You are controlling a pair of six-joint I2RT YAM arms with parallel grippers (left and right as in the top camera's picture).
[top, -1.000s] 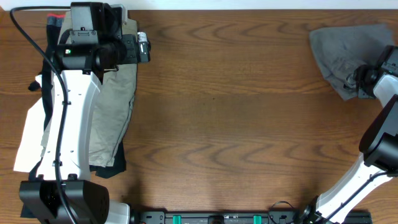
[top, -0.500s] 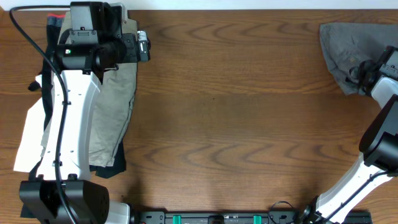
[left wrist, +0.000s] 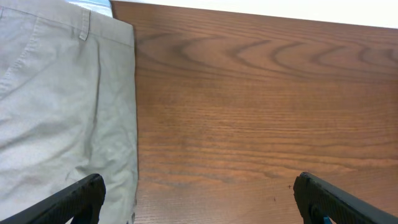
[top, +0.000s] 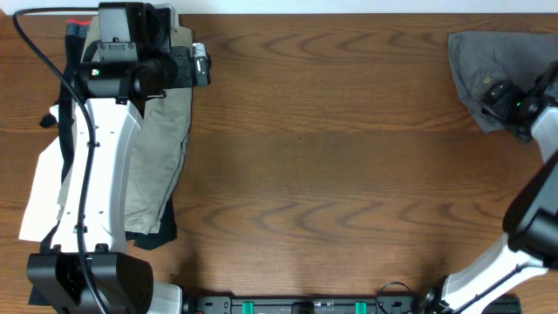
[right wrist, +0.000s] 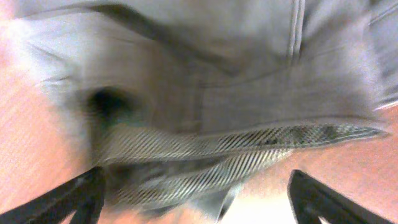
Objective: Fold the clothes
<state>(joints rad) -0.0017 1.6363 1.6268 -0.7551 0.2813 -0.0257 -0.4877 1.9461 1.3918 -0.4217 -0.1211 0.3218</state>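
At the far left we see a heap of garments: a white one at the outer edge, a black one peeking out below, and the khaki-tan shorts laid lengthwise on top. The left arm stretches over this heap. The left gripper hangs above the heap's right-hand border near the far edge of the table. In its wrist view the two fingertips sit wide apart at the lower corners. The hem of the khaki shorts lies under the left one and bare wood under the right, and nothing is held between them.

The wooden middle of the table separates this side from the other.

In the far right corner lie the grey shorts, crumpled in a loose bunch, well apart from the heap. The right gripper is over the near edge of that bunch. From its wrist camera, which is blurred, the cloth fills nearly the whole view ahead of the claw, with a paler striped band of the inner waist running across just in front of it. The fingers stand spread at the lower corners, the rumpled lower edge of the shorts dipping between them. We cannot tell whether either finger touches the fabric.
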